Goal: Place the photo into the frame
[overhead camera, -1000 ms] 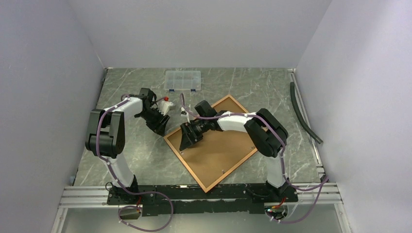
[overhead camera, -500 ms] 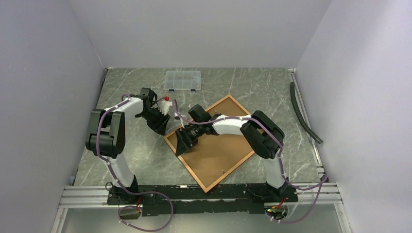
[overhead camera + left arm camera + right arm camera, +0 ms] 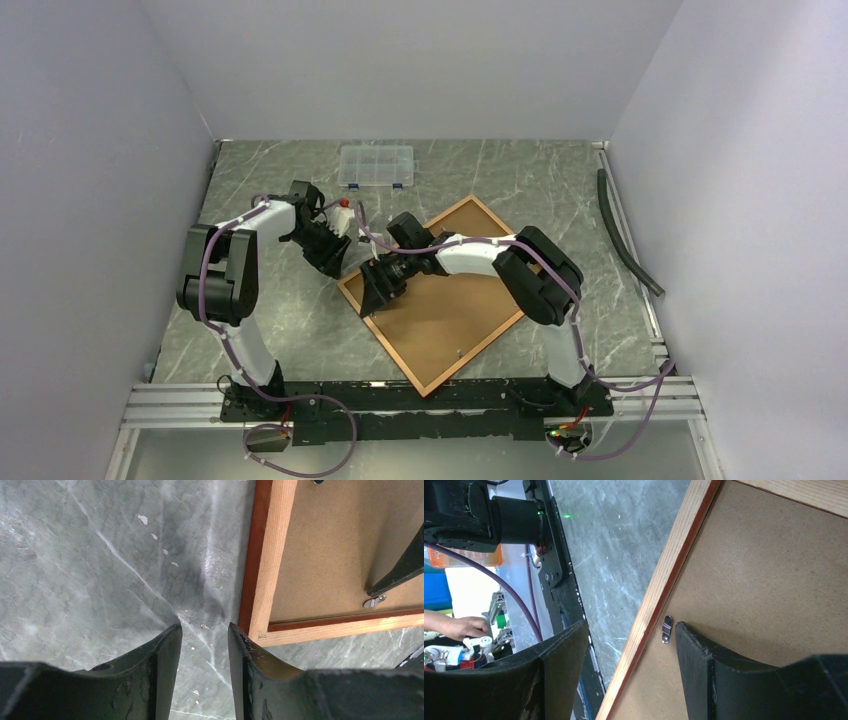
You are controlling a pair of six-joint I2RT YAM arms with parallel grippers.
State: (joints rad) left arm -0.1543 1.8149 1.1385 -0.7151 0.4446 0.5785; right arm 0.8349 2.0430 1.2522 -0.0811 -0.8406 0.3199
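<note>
The frame lies face-down mid-table, a diamond with a pale wood back, thin red-orange rim and brown backing board under a turn clip; no photo shows. Likely stiff and light with a fragile pane, it is best taken by the wood rail. At its 9 o'clock corner the right gripper straddles that rail, jaws wide; the left gripper has narrow, empty jaws.

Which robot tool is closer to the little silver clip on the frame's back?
Right. The right tool straddles the small silver metal clip; the left tool sits off the red-orange wooden frame's corner, over the table.
</note>
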